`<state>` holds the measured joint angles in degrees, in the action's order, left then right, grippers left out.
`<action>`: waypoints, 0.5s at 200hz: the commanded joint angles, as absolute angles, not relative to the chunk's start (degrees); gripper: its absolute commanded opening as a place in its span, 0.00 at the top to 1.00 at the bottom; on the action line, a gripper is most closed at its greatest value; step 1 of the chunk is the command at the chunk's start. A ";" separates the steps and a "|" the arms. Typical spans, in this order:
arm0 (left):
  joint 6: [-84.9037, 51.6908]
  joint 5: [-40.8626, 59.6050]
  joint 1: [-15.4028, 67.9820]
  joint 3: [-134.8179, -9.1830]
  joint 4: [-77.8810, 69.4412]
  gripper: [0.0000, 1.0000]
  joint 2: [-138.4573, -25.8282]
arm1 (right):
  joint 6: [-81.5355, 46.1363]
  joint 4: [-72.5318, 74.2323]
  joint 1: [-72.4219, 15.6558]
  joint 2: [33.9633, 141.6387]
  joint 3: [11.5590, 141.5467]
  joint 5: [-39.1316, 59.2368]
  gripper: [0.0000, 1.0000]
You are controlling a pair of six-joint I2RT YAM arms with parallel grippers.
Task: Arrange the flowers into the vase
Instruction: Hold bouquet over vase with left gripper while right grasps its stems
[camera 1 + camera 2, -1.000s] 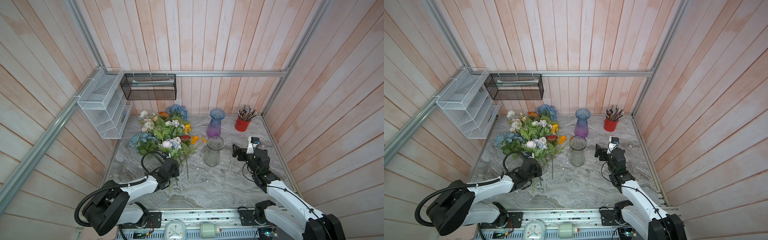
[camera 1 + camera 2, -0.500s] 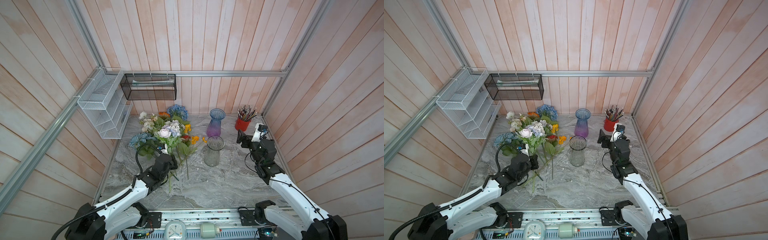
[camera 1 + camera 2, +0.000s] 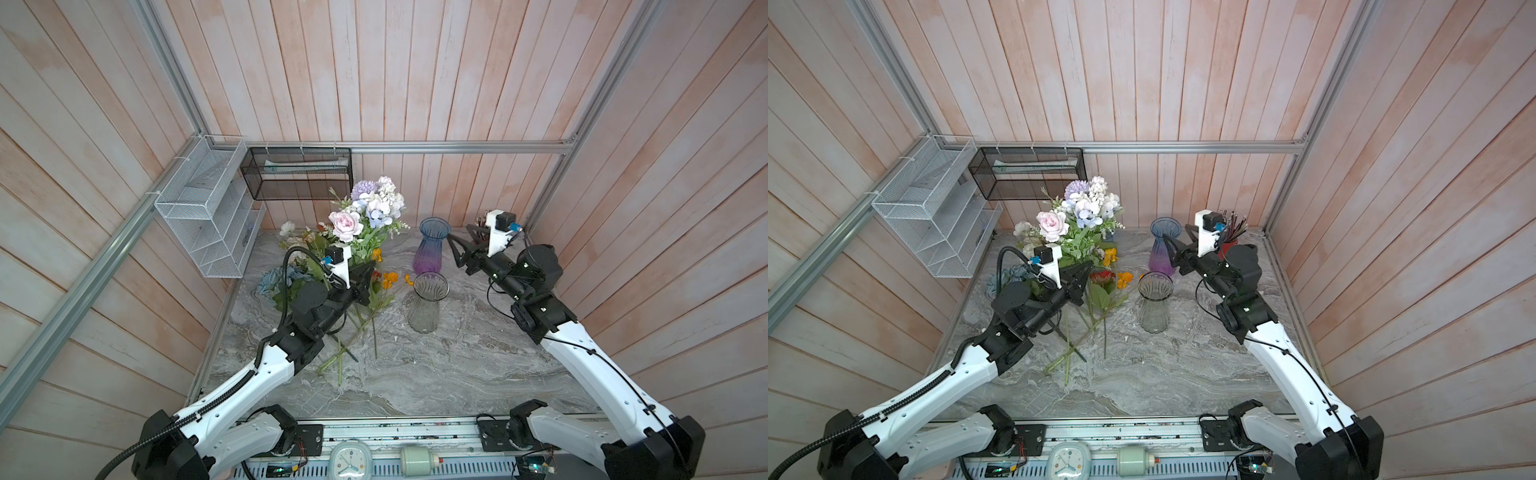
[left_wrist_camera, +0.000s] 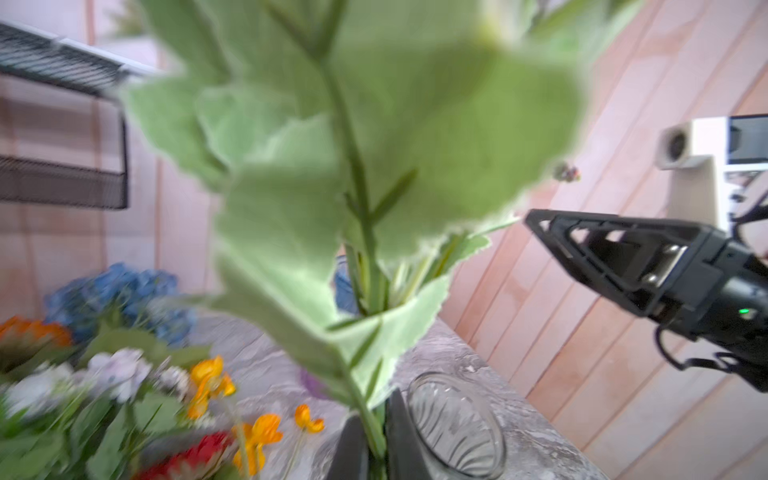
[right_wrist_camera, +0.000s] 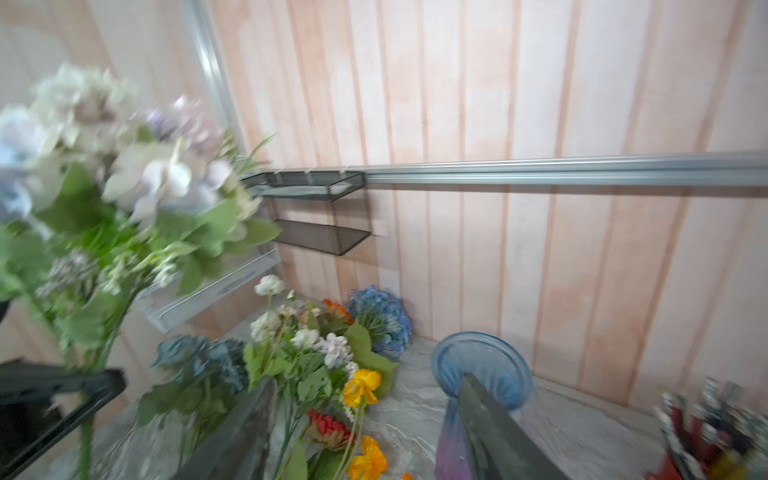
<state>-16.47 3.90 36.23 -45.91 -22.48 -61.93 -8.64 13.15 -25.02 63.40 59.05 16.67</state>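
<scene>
**Obscured.** In the left wrist view broad, fuzzy green leaves fill most of the frame, and the blooms above them are cut off. The right wrist view is smeared by blur. In a top view the red pot (image 3: 1229, 246) of pencils sits behind the right fingers, partly covered by the wrist camera.

**Grippers.** The left gripper (image 4: 374, 444) has its fingers (image 4: 349, 453) pinched tight on the thin green stems of a bunch (image 3: 368, 212). The bunch is held upright, with pink, lilac and white heads well above the fingers. The right gripper (image 3: 460, 234) has its fingers spread apart with nothing between them. One finger crosses in front of the blue-to-purple vase (image 3: 432, 249); contact cannot be judged.

**Materials.** Both vases are ribbed glass, waisted, with flared mouths. The clear vase (image 3: 427, 303) stands on the grey marbled table (image 3: 457, 374), between the two sets of fingers.

**Loose flowers** (image 3: 270, 282). These lie in a heap just beside and behind the left fingers, with blue, orange, red and white heads. The stems are too tangled to count.

**Count.** There are two arms, two vases, one pot and two wire wall racks, one white (image 3: 208, 224) and one black (image 3: 299, 178).
</scene>
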 commanded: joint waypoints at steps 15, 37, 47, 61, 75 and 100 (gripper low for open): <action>-13.77 17.18 35.86 -52.59 -31.84 1.00 -65.96 | -4.43 6.38 -30.78 67.88 64.89 27.62 0.34; -14.95 18.95 35.81 -54.20 -32.85 1.00 -67.21 | -4.81 6.25 -32.33 69.81 64.81 30.14 0.35; -15.58 20.10 35.86 -54.18 -33.79 1.00 -67.49 | -5.38 6.93 -32.94 70.58 64.57 31.50 0.36; -16.49 21.15 35.86 -54.01 -35.07 1.00 -67.87 | -5.97 6.99 -33.85 71.79 64.88 33.81 0.37; -16.79 21.53 35.86 -53.71 -36.00 1.00 -68.14 | -6.85 7.60 -34.44 72.51 65.04 35.76 0.37; -16.31 21.47 35.86 -53.31 -36.80 1.00 -68.66 | -10.01 11.15 -35.01 73.34 64.01 40.20 0.38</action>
